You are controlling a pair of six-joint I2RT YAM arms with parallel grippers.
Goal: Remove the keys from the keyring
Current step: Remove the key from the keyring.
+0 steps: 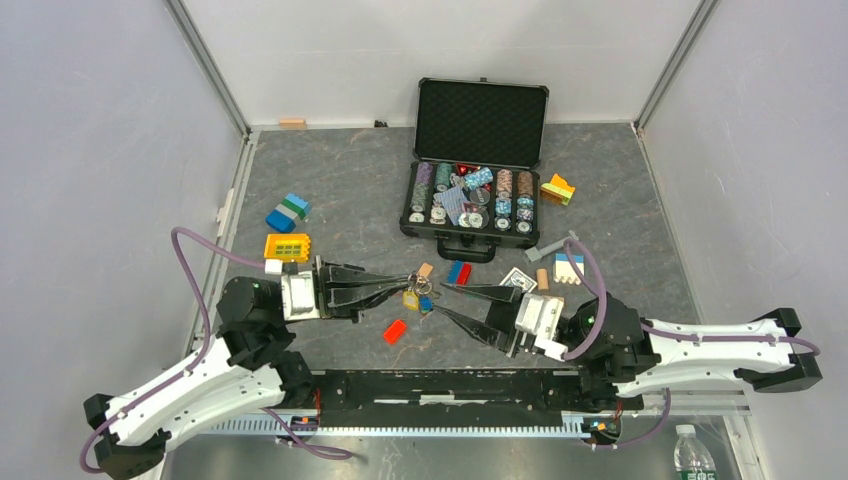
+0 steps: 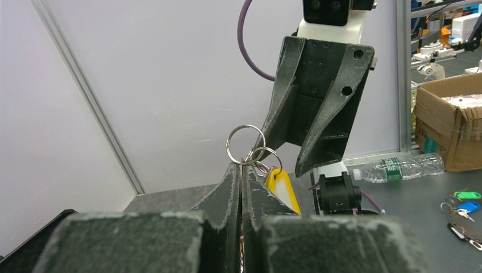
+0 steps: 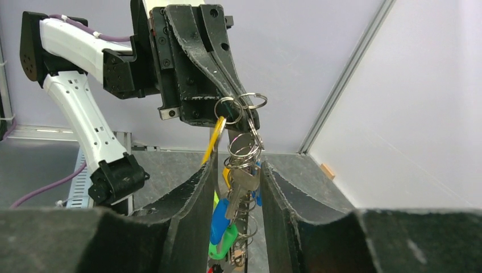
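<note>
Right fingers (image 3: 187, 216) fill the foreground, partly open, one on each side of the hanging bunch and gripping nothing. Left fingers (image 2: 227, 193), opposite, are pressed together, pinching the keyring (image 2: 246, 143) at its lower edge, so the whole bunch hangs from it over the worktop (image 1: 330, 200). Keys (image 3: 243, 185) dangle in a tangle, their coloured heads overlapping. Likely trouble: closing now would catch several keys at once, not one. A pull on them could drag the thin wire out of the left pinch and drop everything. Smaller linked rings could also twist, jamming a key instead of letting it slide round.
</note>
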